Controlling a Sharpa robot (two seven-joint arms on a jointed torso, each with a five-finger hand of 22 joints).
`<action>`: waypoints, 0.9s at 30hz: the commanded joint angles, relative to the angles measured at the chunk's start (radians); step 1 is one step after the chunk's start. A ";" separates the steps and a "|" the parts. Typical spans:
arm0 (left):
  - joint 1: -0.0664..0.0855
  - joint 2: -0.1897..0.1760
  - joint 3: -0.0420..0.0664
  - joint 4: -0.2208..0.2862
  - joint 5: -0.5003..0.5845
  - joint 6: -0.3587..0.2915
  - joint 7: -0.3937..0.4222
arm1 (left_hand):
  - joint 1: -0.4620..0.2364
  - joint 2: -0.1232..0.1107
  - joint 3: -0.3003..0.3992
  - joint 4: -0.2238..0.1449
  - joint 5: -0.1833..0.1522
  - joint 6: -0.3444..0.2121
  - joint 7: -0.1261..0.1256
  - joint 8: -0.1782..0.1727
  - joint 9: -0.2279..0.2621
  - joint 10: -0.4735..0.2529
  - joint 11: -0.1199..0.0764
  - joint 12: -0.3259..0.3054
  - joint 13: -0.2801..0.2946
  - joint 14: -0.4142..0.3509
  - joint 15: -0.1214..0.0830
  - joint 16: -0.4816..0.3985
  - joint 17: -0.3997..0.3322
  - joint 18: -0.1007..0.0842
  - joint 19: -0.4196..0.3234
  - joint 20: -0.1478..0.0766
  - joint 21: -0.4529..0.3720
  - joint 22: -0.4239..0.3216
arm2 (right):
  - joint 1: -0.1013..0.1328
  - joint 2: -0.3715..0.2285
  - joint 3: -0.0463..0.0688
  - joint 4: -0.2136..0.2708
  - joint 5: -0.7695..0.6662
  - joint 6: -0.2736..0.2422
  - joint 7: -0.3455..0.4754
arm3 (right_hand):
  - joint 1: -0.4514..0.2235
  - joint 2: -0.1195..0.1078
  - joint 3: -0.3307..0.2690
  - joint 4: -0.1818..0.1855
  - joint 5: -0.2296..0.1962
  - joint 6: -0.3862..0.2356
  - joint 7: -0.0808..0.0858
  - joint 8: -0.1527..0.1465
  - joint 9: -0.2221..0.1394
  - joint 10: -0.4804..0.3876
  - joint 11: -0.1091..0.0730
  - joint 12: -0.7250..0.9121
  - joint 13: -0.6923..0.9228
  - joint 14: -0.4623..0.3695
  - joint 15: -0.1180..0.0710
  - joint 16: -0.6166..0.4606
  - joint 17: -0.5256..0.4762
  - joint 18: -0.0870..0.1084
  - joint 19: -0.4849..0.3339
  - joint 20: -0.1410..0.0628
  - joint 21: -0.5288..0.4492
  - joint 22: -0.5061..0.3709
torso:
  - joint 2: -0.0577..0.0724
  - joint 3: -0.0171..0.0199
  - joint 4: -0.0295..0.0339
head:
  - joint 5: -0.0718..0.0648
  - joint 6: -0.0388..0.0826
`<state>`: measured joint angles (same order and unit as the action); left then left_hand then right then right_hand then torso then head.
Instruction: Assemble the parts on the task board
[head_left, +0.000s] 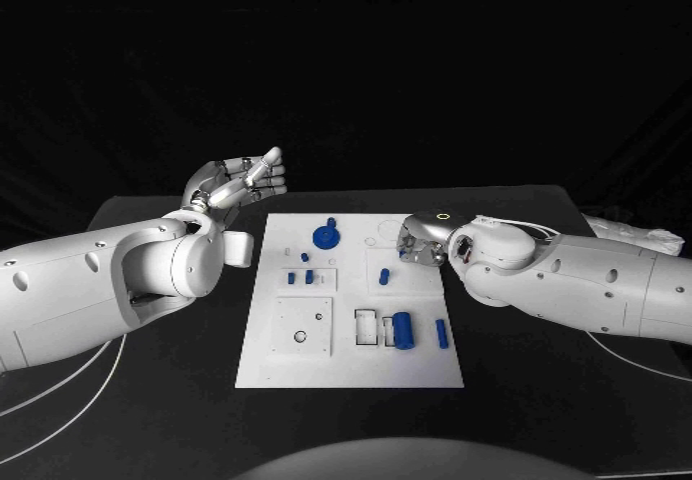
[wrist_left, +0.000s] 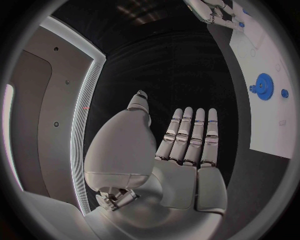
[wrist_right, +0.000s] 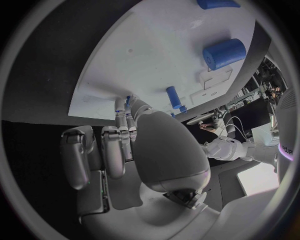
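While left hand (head_left: 238, 180) idles, right hand (head_left: 415, 243) hovers over task board (head_left: 281, 365).

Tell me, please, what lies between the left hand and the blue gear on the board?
In the head view, only bare black table and bare board edge separate the left hand from the blue gear.

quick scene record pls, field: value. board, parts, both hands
board: white task board flat on the black table, between the arms
parts: blue gear at the far end; blue cylinder and slim blue peg at the near end; small blue pegs mid-board
left hand: left hand raised beside the board's far left corner, fingers straight and together, holding nothing
right hand: right hand at the board's far right edge, fingers bent down toward the board; whether they grip a part cannot be told
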<state>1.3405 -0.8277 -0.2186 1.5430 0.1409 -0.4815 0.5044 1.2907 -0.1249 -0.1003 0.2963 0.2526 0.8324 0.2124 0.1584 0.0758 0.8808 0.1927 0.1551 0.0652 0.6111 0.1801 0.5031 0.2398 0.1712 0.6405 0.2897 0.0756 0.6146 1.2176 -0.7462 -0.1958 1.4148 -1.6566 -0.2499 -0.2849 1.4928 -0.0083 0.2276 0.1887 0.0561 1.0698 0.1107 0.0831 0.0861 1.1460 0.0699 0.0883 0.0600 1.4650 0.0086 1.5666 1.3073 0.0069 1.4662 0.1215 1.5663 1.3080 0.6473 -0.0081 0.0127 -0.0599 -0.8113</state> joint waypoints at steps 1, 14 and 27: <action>0.000 0.001 0.001 0.000 0.003 0.003 0.004 | 0.001 0.014 0.009 0.001 0.007 -0.008 0.016 0.006 0.001 -0.008 -0.002 0.008 0.001 -0.002 0.000 0.009 -0.005 0.001 0.012 0.000 -0.006 -0.005 | -0.008 -0.001 -0.006 -0.005 -0.011 0.056 -0.022 | 0.002 0.014 0.010 -0.001 -0.004 0.016 -0.001 0.006 0.003 0.017 -0.004 0.000 0.002 0.106 -0.010 0.004 0.264 -0.007 0.105 -0.008 0.004 0.263 | 0.000 -0.0003 0.0001 | 0.000 0.000; 0.000 -0.001 0.001 0.002 0.003 0.000 0.002 | 0.001 0.018 0.010 0.001 0.007 -0.009 0.015 0.008 0.001 -0.008 -0.002 0.010 0.001 -0.002 -0.001 0.012 -0.008 0.001 0.013 0.000 -0.007 -0.008 | -0.010 -0.009 -0.006 0.008 -0.013 -0.015 -0.014 | 0.014 0.021 0.022 -0.011 -0.003 0.047 -0.007 0.017 0.010 0.054 -0.011 -0.002 0.002 0.106 -0.017 0.004 0.264 -0.007 0.105 -0.016 0.004 0.263 | 0.001 0.0001 0.0008 | 0.009 0.000; 0.000 -0.005 0.001 0.001 0.003 -0.001 0.000 | 0.001 0.020 0.012 0.001 0.007 -0.009 0.015 0.009 0.001 -0.009 -0.003 0.012 0.001 -0.001 -0.001 0.014 -0.011 0.001 0.014 0.000 -0.007 -0.011 | 0.002 -0.051 -0.003 0.068 0.001 -0.210 0.023 | 0.015 0.019 0.023 -0.012 -0.002 0.054 -0.004 0.018 0.011 0.064 -0.009 -0.004 0.001 0.106 -0.016 0.004 0.264 -0.007 0.105 -0.017 0.004 0.263 | 0.001 0.0003 -0.0001 | 0.015 0.002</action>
<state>1.3405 -0.8334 -0.2187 1.5429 0.1416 -0.4827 0.5002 1.2907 -0.1144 -0.0949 0.2964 0.2574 0.8325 0.2124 0.1625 0.0759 0.8772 0.1892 0.1601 0.0652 0.6111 0.1801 0.5129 0.2304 0.1713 0.6476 0.2897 0.0756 0.6054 1.2148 -0.7940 -0.2005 1.4744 -1.6580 -0.3760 -0.2822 1.5076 0.0059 0.2473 0.1764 0.0496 1.1169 0.1060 0.0944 0.0976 1.2019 0.0602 0.0849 0.0623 1.4684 -0.0021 1.5666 1.3079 0.0068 1.4662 0.1142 1.5663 1.3076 0.6475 -0.0080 0.0128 -0.0461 -0.8096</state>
